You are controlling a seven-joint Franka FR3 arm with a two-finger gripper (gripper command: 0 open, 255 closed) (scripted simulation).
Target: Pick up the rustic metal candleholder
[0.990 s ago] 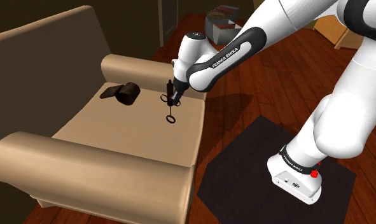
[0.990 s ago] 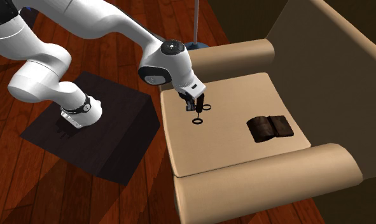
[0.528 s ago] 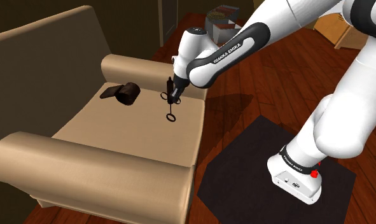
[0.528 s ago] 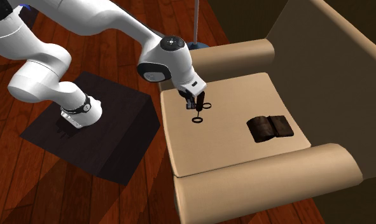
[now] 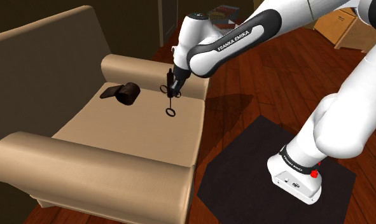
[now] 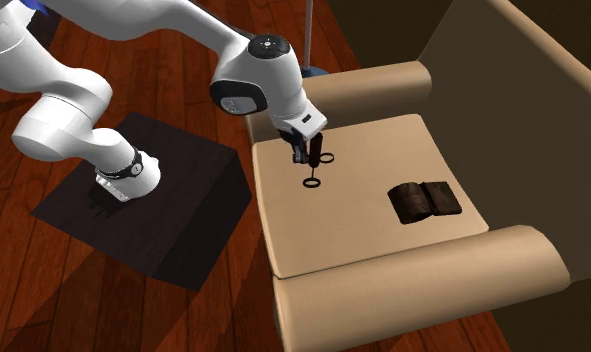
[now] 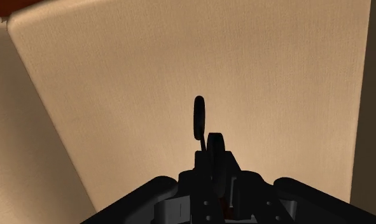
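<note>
Candleholder [image 5: 172,103] hangs clasped in pincer [image 5: 172,91]; seat cushion [image 5: 126,130]'s front edge near.

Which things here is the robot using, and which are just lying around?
For the job:
candleholder, thin and black
gripper, clamped on it

Just lying about:
dark brown book-like thing on the seat
sofa
box on the floor

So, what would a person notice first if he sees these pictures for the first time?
Most likely the big white arm, which reaches from the shoulder view's lower right over a tan armchair. Its black hand is shut on a thin black candleholder over the seat cushion. A dark brown folded thing lies on the seat, toward that view's left.
</note>
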